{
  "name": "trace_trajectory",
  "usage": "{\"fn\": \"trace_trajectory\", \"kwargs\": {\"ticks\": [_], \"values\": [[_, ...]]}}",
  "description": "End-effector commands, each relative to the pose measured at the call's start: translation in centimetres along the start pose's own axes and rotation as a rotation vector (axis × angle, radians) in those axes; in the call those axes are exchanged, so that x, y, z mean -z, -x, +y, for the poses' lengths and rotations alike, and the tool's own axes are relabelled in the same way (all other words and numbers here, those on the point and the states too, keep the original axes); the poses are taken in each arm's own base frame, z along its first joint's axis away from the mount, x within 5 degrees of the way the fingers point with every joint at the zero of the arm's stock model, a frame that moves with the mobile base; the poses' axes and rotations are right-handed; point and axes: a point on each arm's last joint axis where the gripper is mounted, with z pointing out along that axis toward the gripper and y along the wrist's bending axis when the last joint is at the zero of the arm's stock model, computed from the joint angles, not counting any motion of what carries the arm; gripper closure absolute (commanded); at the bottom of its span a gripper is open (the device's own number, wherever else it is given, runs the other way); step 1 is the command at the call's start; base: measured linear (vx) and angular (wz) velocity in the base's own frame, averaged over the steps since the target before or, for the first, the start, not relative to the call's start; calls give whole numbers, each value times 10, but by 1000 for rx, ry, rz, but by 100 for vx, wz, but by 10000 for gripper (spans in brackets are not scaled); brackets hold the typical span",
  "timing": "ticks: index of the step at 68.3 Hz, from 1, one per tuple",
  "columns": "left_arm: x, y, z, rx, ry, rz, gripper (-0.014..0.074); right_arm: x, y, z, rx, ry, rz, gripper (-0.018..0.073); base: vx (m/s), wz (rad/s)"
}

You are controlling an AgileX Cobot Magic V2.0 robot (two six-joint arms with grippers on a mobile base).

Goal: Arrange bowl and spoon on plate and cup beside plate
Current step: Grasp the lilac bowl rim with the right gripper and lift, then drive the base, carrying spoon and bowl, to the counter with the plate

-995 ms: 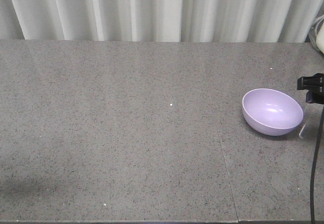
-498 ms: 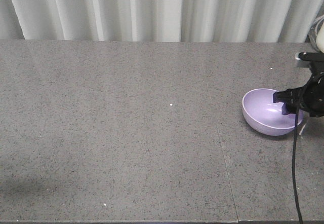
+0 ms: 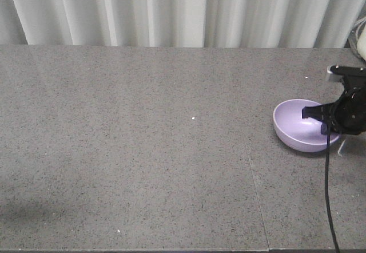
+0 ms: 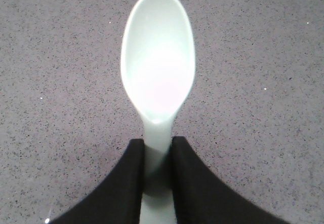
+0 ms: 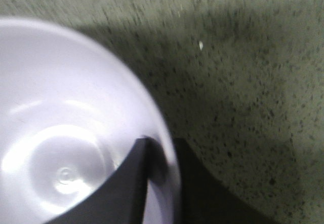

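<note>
- My right pincer [image 3: 327, 117] has come in from the right edge of the front view and now sits at the bowl [image 3: 300, 126]; the bowl itself has barely shifted.
- Right pincer: one finger inside the rim, one outside, pinching the bowl wall as far as the blurry wrist view shows.
- Left pincer [image 4: 158, 150]: clamped on the spoon [image 4: 158, 67] handle, scoop pointing away over the desk [image 3: 143, 150]; can't tell if it's lifted or resting.
- Progress, my read: early. Bowl and spoon gripped, nothing placed. Plate and cup not in any view.
- Bowl: small, lavender, smooth, empty, upright, on the desk at far right.
- Spoon: pale mint, clean, straight handle.
</note>
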Motion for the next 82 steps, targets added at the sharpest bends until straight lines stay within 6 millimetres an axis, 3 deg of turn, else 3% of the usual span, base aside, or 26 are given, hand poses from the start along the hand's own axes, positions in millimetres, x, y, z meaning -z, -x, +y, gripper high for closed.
{"fn": "trace_trajectory", "kwargs": {"ticks": [1,9,18,20,34,45,56,71,82], "values": [[8,8,-2,4,-23,-88,603,22,12,-3,29,-17,-97,572,0,0],[8,8,-2,4,-23,-88,603,34,13,-3,31,-17,-113,569,0,0],[8,8,-2,4,-23,-88,603,63,10,-1,38,-15,-136,568,0,0],[8,8,-2,4,-23,-88,603,80,8,0,42,-14,-152,566,0,0],[8,8,-2,4,-23,-88,603,150,-8,2,46,-8,-232,565,0,0],[8,8,-2,4,-23,-88,603,210,-34,4,51,-4,-318,565,0,0],[8,8,-2,4,-23,-88,603,254,-63,4,55,-1,-378,565,0,0],[8,8,-2,4,-23,-88,603,293,-98,5,60,2,-436,565,0,0],[8,8,-2,4,-23,-88,603,304,-107,5,61,1,-473,565,0,0]]}}
